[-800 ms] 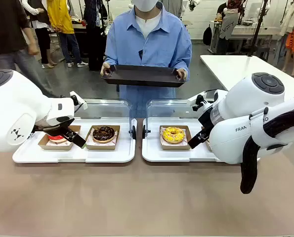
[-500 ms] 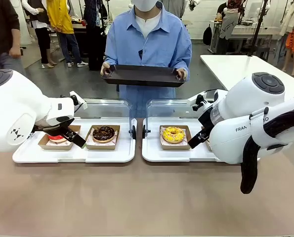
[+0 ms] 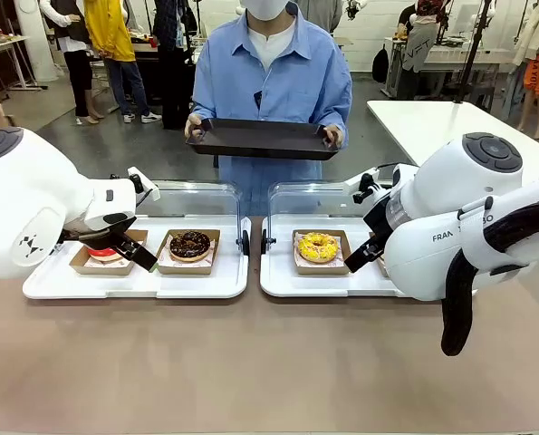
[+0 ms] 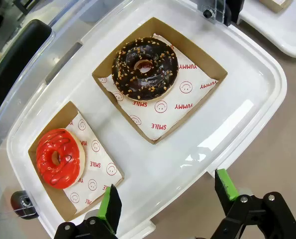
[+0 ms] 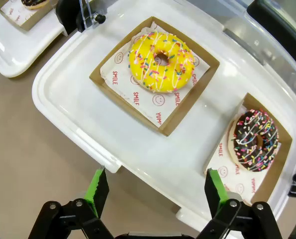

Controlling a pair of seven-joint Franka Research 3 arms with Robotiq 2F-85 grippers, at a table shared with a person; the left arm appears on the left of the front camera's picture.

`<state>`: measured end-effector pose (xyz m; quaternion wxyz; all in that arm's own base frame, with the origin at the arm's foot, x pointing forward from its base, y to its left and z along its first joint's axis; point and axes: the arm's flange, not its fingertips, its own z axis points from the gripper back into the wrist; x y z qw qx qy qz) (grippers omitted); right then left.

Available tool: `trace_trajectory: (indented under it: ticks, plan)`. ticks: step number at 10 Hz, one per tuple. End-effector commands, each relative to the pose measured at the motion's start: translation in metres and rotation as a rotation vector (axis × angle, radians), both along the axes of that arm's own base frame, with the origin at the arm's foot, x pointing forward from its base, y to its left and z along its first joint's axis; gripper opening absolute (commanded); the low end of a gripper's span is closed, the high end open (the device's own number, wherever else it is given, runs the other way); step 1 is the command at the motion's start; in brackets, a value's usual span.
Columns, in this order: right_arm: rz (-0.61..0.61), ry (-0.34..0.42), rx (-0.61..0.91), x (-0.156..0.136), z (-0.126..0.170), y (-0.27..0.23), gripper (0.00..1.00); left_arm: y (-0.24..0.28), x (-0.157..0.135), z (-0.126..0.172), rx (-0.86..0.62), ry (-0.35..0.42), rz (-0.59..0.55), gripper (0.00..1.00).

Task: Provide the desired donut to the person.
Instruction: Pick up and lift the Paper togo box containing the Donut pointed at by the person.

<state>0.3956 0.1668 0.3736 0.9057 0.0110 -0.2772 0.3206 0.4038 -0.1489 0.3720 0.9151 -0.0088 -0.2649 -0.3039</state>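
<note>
Four donuts, zero movement: neither arm has budged in the last second. Left gripper [image 4: 168,196] hangs open and empty by the red-glazed donut [image 4: 57,158] and nut-topped chocolate donut [image 4: 145,67]; right gripper [image 5: 156,187], open too, by the yellow sprinkled donut [image 5: 161,61] and rainbow-sprinkled chocolate donut [image 5: 254,140]. Far side, the person in the light blue shirt [image 3: 271,82] holds out a black rectangular tray [image 3: 262,139]. Guessing nothing's been chosen yet, so delivery hasn't started.
</note>
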Motion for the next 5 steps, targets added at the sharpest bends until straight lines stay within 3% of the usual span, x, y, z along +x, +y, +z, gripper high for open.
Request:
trace_trajectory:
  ticks: [1,5]
  plan:
    - [0.0,0.0,0.0,0.0,0.0,0.0001,1.0,0.0,-0.0001,-0.0001,0.0,0.0,0.0,1.0]
    - [0.0,0.0,0.0,0.0,0.0,0.0001,1.0,0.0,-0.0001,-0.0001,0.0,0.0,0.0,1.0]
